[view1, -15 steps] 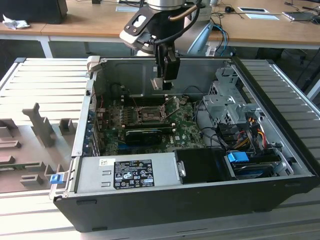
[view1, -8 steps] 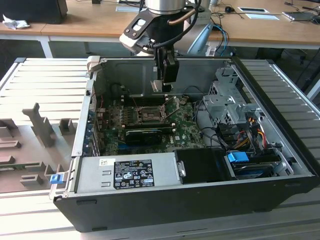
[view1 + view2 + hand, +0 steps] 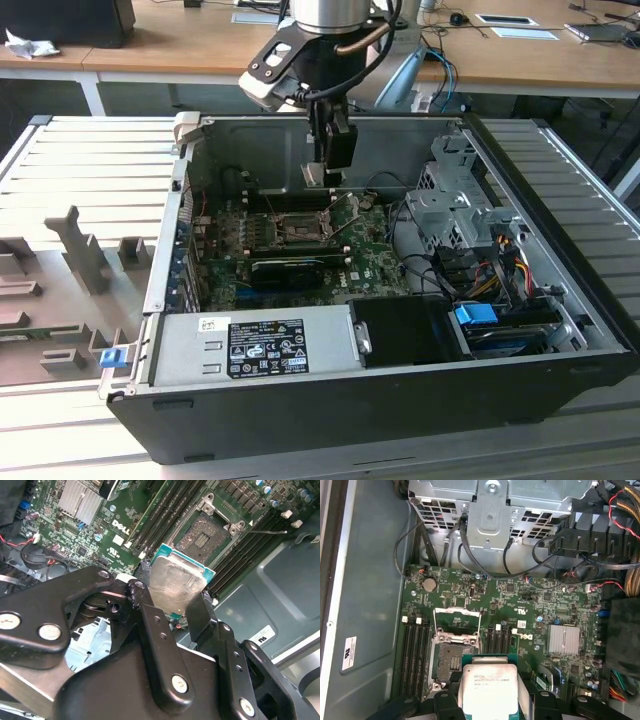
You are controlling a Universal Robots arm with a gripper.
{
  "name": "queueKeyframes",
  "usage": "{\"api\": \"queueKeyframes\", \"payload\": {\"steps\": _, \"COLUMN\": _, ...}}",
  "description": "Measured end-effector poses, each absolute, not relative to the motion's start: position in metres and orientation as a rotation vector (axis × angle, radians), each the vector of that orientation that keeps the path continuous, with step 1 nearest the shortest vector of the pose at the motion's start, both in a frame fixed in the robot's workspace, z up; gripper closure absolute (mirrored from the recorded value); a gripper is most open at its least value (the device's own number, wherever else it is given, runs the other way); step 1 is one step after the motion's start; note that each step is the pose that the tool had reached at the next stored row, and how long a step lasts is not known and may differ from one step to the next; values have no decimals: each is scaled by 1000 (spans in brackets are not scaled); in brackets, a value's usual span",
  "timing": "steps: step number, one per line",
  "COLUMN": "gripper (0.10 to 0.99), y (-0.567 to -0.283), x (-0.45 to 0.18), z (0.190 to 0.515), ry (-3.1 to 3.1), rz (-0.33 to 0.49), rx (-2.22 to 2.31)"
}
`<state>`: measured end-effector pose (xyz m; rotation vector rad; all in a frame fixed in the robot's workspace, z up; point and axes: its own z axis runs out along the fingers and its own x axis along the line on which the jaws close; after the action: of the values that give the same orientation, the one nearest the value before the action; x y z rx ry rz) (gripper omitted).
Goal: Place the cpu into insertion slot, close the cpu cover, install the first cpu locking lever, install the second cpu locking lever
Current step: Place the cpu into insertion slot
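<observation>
One cpu (image 3: 487,690), metal face seemingly upward

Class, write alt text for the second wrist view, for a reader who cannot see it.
A black gripper is shut on a flat square silver-grey cpu, holding it above a green circuit board. Just beyond the chip lies the square dark insertion slot with its grey metal rim, uncovered and empty.
</observation>
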<state>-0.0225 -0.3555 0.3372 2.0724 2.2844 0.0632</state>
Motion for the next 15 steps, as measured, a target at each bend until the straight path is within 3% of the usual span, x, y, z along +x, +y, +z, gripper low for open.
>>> {"api": "queueKeyframes", "payload": {"steps": 15, "gripper": 557, "y": -355, "x": -23, "z": 319, "ry": 2270, "rz": 48, "rx": 2101}}
